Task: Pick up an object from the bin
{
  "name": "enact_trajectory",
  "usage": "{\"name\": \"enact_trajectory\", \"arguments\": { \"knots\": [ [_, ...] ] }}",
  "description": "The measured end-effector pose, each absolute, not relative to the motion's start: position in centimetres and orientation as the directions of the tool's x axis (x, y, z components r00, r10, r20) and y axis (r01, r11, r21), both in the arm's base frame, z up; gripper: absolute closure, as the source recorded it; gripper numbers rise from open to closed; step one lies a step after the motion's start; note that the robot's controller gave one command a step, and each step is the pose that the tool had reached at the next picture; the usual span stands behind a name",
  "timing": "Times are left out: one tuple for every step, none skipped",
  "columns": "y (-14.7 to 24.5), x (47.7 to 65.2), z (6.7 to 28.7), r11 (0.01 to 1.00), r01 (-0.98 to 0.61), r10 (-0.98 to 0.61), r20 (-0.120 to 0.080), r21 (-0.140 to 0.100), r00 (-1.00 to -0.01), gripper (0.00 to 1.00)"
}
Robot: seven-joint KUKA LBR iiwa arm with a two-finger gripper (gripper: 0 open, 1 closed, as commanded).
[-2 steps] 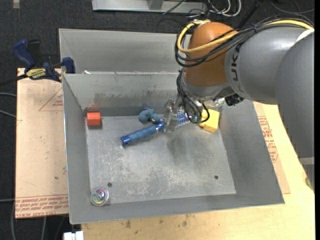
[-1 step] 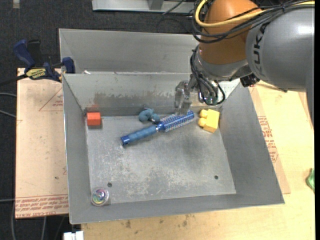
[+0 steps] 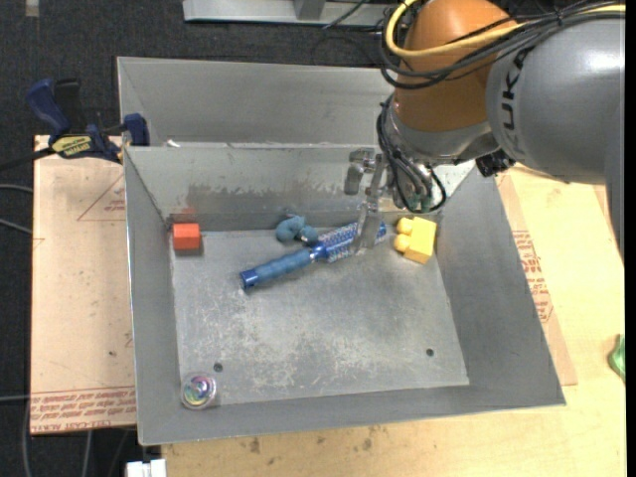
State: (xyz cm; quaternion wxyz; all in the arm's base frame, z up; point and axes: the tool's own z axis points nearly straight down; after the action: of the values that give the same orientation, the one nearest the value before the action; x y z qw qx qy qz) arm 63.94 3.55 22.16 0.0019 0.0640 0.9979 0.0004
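Pincer (image 3: 370,229) over blue brush (image 3: 296,260) — bristle end, yellow block (image 3: 416,238) beside

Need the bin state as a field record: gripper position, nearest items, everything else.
bin: grey metal bin, few loose items, none stacked
gripper: gripper low over the back right, at the bristled end of the brush
nearest item: blue brush, lying flat, handle pointing front-left
right of gripper: yellow block
behind brush: small teal lump
back left: red cube, by the wall
front-left corner: shiny round piece
grasp: cannot tell whether the brush is touched
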Motion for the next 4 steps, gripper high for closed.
{"name": "enact_trajectory", "arguments": {
  "knots": [
    [5.0, 64.4, 8.2, 0.955, 0.297, 0.297, 0.004, 0.0, -0.955, 0.0],
    [4.9, 64.5, 8.6, 0.955, 0.296, 0.296, 0.0, 0.0, -0.955, 1.0],
    [4.3, 63.1, 12.0, 0.958, 0.285, 0.285, 0.0, 0.0, -0.958, 1.0],
    [4.3, 58.8, 15.4, 0.991, 0.137, 0.137, 0.0, 0.0, -0.991, 1.0]
  ]
}}
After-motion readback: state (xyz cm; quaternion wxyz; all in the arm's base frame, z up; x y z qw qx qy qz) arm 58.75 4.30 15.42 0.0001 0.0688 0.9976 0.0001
